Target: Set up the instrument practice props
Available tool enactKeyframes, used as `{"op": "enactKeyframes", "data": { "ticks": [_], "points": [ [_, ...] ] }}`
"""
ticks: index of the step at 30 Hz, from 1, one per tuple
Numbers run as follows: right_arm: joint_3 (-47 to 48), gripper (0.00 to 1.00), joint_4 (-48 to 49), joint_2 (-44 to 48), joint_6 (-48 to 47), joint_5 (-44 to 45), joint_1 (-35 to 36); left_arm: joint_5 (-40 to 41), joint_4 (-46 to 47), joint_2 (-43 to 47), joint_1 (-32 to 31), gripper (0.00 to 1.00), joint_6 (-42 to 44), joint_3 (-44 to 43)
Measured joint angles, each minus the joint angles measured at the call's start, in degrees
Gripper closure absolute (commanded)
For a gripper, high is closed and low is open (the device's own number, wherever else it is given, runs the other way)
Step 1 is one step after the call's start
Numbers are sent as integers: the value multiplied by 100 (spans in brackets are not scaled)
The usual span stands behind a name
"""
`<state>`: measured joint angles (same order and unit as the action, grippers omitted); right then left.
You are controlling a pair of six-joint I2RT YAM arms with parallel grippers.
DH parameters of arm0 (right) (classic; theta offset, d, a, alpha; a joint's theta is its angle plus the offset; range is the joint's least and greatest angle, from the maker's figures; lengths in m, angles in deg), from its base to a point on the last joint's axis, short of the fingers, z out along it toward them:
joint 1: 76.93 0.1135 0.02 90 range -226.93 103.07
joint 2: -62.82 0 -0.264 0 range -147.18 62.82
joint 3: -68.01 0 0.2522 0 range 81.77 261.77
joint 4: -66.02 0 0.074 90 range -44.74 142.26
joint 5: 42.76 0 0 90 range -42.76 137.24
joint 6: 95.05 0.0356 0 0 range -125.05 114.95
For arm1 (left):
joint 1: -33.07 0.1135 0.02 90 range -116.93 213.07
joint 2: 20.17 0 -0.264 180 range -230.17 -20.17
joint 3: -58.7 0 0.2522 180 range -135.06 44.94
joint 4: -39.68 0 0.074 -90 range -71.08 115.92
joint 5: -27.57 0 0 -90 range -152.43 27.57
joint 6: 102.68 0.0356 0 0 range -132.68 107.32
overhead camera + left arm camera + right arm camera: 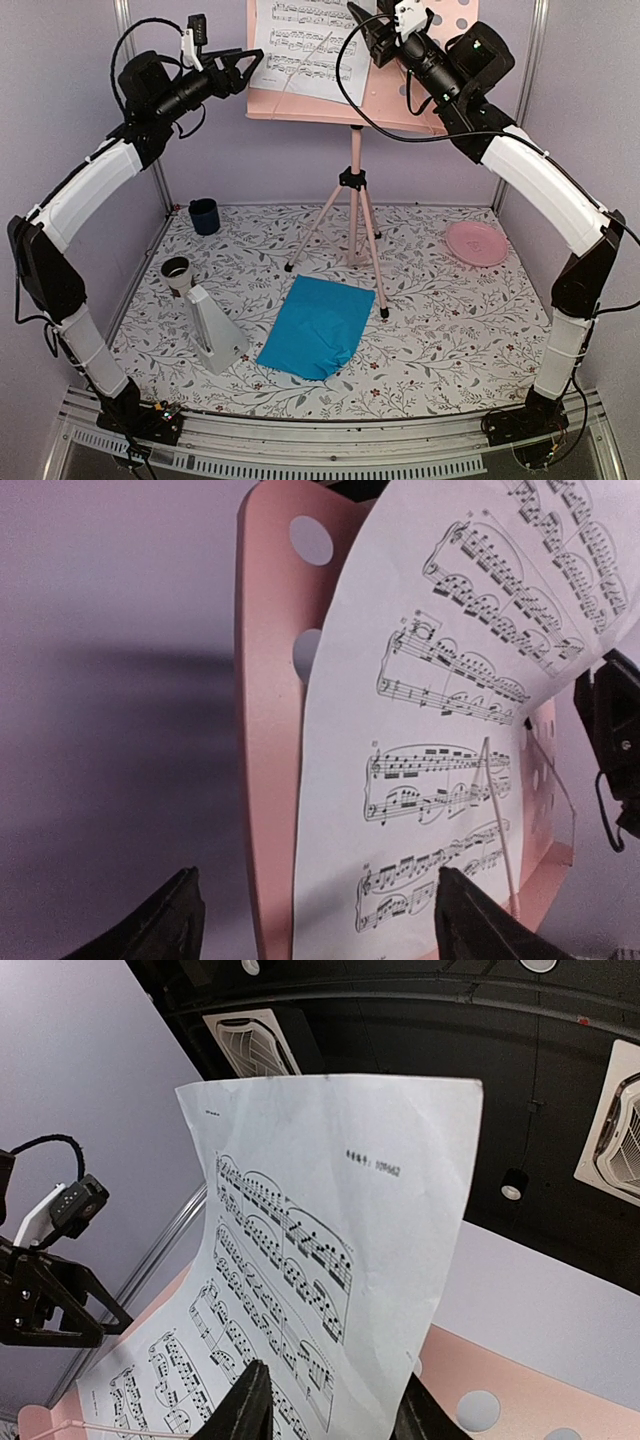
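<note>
Left gripper (248, 68) from above: spread wide, holding nothing, just beside the left rim of the pink music stand (300, 110). Right gripper (368, 35) at the tray's upper right, over the white sheet (300, 45) resting there. Down on the table (450, 330): blue sheet (318, 325) lying flat by the tripod feet, white metronome (215, 335) just left of it.

Left wrist: fingers (150, 925) far apart, tray edge and sheet between them, touching neither. Black printed staves on white. Bowed off the tray along its left side, with a thin retaining wire (497, 820) across the lower part.

Right wrist: jaws half apart, sheet face-on beyond them, nothing pinched as far as shows. Top corners free and unsupported.

Judged light, limp, easily creased, prone to sliding off. Best taken gently at a blank margin, or pressed flat against the tray.
</note>
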<state>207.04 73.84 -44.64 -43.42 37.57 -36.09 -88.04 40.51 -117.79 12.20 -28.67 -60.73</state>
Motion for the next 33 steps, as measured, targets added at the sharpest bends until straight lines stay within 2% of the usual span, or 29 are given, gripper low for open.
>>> {"op": "enactKeyframes", "data": {
  "ticks": [5, 11, 24, 33],
  "points": [
    [-9, 62, 33, -31, 0, 0, 0, -245, -33, -363, 20, 36, -199, -315],
    [-11, 63, 42, -33, 2, -2, -15, -264, -74, -442, 31, 58, -310, -149],
    [-85, 63, 57, -31, 28, -4, -76, -192, 282, 214, 31, 79, -278, 1056],
    [-138, 63, 72, -31, 28, 2, -79, -227, 498, 485, 15, 82, -271, 1467]
  ]
}}
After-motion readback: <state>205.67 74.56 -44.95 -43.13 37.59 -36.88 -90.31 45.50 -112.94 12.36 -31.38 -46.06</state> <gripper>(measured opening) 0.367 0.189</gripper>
